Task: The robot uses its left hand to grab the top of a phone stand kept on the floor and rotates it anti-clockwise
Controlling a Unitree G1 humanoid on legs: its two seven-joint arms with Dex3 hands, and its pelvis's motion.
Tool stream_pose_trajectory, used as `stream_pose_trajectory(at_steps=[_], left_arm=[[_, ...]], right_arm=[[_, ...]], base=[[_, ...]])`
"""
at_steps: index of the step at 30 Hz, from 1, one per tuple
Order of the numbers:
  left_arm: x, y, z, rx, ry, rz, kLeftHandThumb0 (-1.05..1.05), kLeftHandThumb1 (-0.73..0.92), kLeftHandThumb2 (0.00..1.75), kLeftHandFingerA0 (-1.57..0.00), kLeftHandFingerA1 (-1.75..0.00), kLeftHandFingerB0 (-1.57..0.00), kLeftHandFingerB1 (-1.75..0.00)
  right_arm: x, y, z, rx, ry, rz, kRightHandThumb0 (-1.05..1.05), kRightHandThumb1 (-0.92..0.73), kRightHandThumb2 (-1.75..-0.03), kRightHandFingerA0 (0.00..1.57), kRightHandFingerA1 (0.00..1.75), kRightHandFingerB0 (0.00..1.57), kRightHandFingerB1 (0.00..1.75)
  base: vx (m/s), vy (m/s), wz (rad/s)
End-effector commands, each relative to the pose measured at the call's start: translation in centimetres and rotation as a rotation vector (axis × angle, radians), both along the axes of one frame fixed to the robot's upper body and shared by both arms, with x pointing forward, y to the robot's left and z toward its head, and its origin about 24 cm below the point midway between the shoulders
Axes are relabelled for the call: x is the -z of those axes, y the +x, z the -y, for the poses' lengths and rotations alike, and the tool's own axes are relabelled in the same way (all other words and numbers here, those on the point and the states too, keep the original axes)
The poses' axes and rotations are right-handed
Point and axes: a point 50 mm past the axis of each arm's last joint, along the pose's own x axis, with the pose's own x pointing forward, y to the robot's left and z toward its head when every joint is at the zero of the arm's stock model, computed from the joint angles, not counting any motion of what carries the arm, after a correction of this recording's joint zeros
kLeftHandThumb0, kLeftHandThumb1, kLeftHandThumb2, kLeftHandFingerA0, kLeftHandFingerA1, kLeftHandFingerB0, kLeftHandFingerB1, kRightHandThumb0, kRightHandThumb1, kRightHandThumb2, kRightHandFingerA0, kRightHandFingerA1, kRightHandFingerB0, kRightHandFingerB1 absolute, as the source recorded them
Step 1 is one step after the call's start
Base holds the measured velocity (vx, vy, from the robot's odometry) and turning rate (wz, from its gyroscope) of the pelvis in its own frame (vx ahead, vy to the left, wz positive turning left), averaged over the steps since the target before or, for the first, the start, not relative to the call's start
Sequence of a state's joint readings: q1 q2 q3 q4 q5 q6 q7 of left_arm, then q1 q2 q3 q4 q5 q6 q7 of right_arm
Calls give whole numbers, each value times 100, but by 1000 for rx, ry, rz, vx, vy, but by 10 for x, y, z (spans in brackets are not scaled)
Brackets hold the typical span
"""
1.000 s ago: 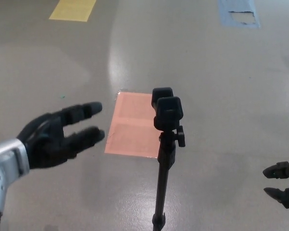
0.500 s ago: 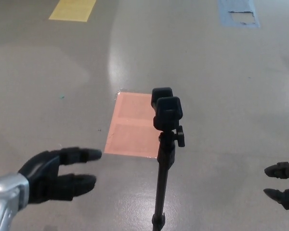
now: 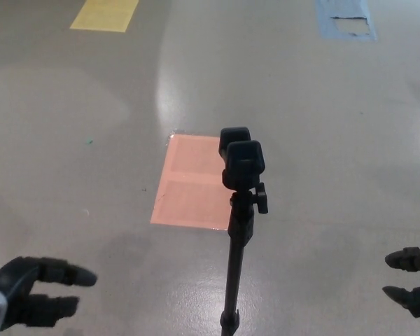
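Left hand [image 3: 31, 292] low, fingers spread and empty, well apart from the upright phone stand [image 3: 239, 210].

The left hand [image 3: 29, 291] is dropping toward the bottom-left corner, moving down and away from the phone stand [image 3: 239, 210], with less of its silver forearm showing than 1 second ago. The right hand [image 3: 413, 281] is sinking slightly at the right edge, fingers apart.

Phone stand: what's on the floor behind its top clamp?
Behind the phone stand lies a pink rectangular patch on the grey floor. The clamp and pole cover the patch's right edge, so that edge cannot be seen.
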State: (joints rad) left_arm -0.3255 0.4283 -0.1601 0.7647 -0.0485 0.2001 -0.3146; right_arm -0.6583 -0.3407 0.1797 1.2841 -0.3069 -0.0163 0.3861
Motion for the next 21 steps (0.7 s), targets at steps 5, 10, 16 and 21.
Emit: stream_pose_trajectory(at_steps=[5, 10, 16, 21], left_arm=[[11, -37, -68, 28, 464, -77, -24, 63, 59, -80, -62, -64, -42], [29, -54, -65, 74, 444, -222, -22, 64, 60, -72, -49, -51, -39], [41, -66, -63, 100, 445, -278, -32, 70, 61, -53, -41, -42, -35], [48, -76, -62, 88, 452, -296, -36, 70, 61, -49, -38, -36, -34]], right_arm=[[28, -30, 9, 95, 13, -53, -43, -64, -86, 29, 49, 0, 20], [38, -43, 11, 75, 5, -80, -43, -64, -87, 29, 49, 0, 23], [48, -55, 11, 86, 18, -116, -39, -78, -63, 37, 38, 3, 24], [56, -67, 11, 80, 29, -149, -43, -64, -86, 27, 48, 0, 21]], base=[[0, 0, 0], [0, 0, 0], [0, 0, 0], [0, 0, 0]])
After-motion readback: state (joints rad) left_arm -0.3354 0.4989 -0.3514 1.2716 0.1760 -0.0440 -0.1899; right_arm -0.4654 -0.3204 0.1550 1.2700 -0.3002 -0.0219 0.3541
